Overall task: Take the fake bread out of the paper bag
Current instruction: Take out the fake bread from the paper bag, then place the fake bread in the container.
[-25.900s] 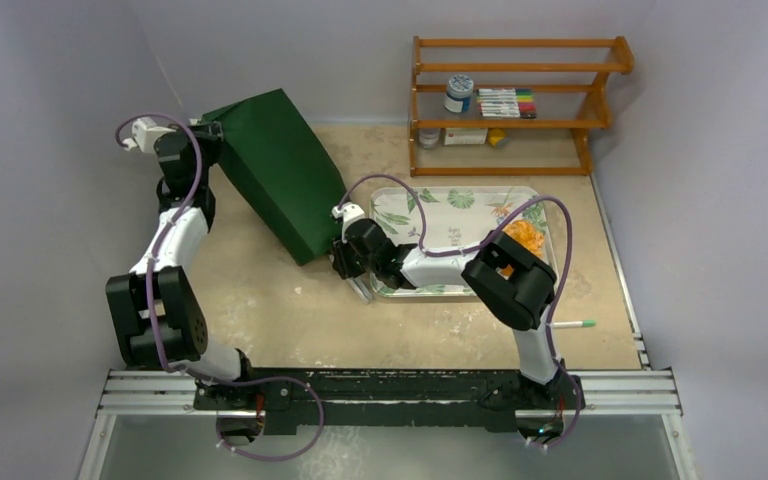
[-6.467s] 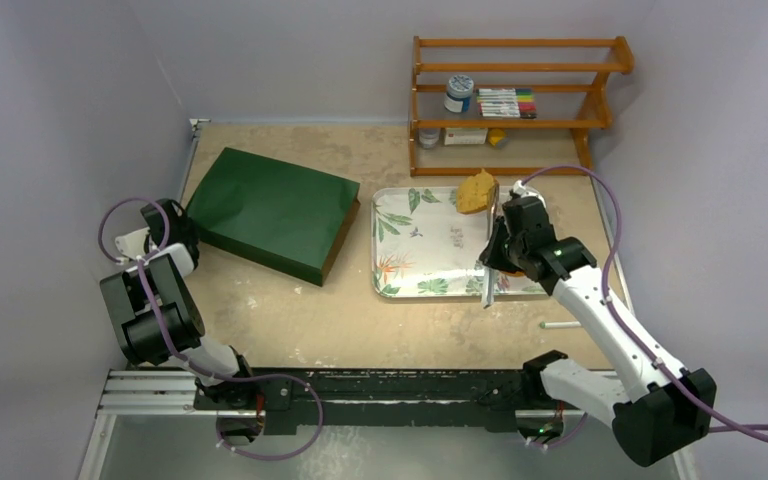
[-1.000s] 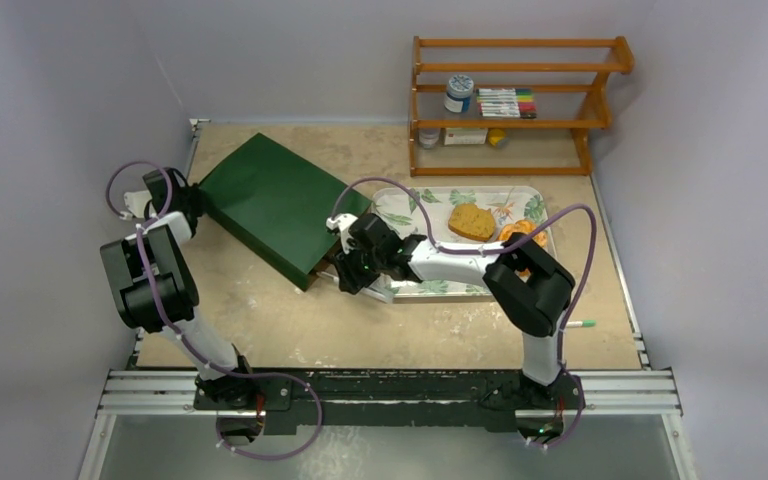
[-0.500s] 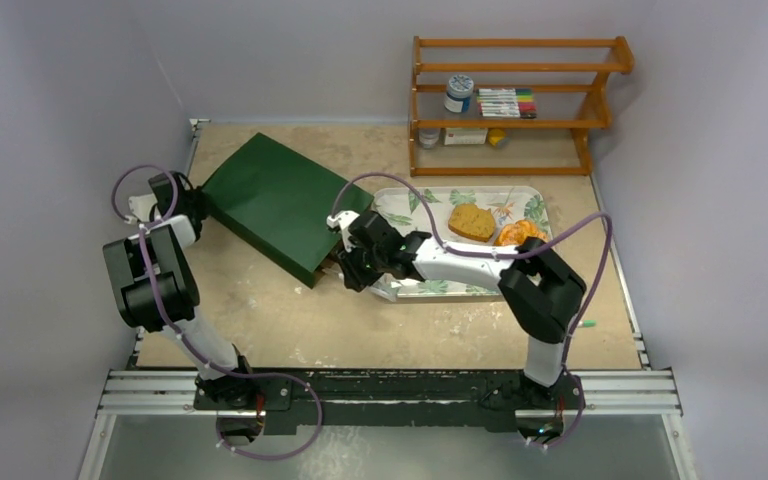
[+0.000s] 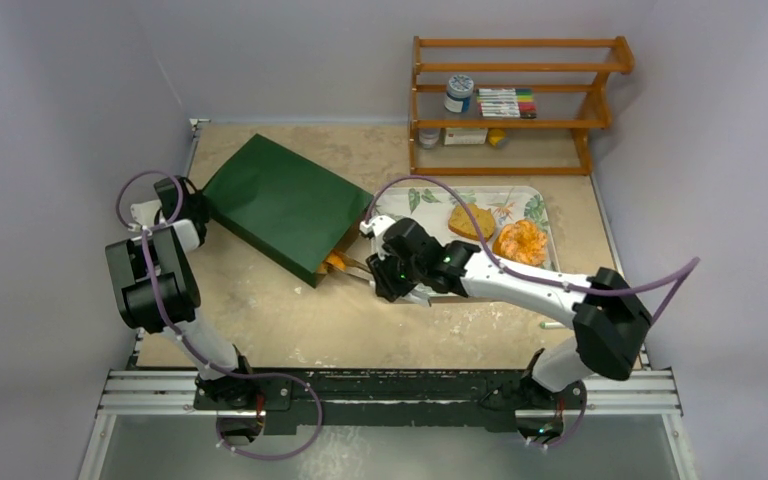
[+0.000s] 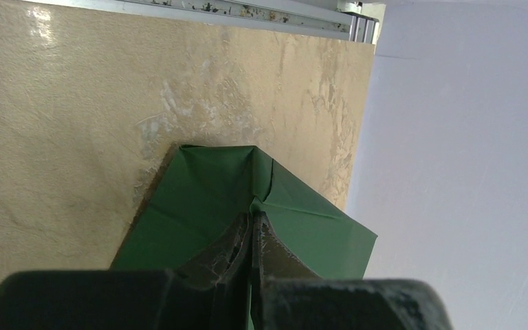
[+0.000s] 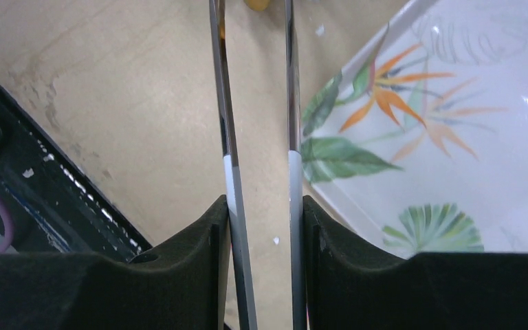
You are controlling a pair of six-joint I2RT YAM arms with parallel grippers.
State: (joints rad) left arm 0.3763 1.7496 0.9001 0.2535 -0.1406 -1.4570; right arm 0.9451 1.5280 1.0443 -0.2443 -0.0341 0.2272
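The dark green paper bag [image 5: 280, 205] lies tilted on the table, its brown mouth facing right. My left gripper [image 5: 198, 205] is shut on a fold at the bag's closed end [image 6: 253, 218]. My right gripper [image 5: 385, 275] is shut on a pair of metal tongs [image 7: 223, 124], its fingers pressing both blades. The tong tips reach to the bag's mouth, where an orange piece of fake bread [image 5: 333, 263] shows between them [image 7: 258, 3]. A tan bread piece [image 5: 463, 222] and a crinkly orange pastry [image 5: 520, 242] lie on the tray.
The leaf-patterned tray [image 5: 400, 205] sits right of the bag, under my right arm. A wooden shelf [image 5: 515, 100] with a jar and markers stands at the back right. Grey walls close in the left and back sides.
My right arm has drawn back to the right from the bag's mouth, and an orange bread piece now shows there between the tong tips. The left gripper keeps its hold on the bag.
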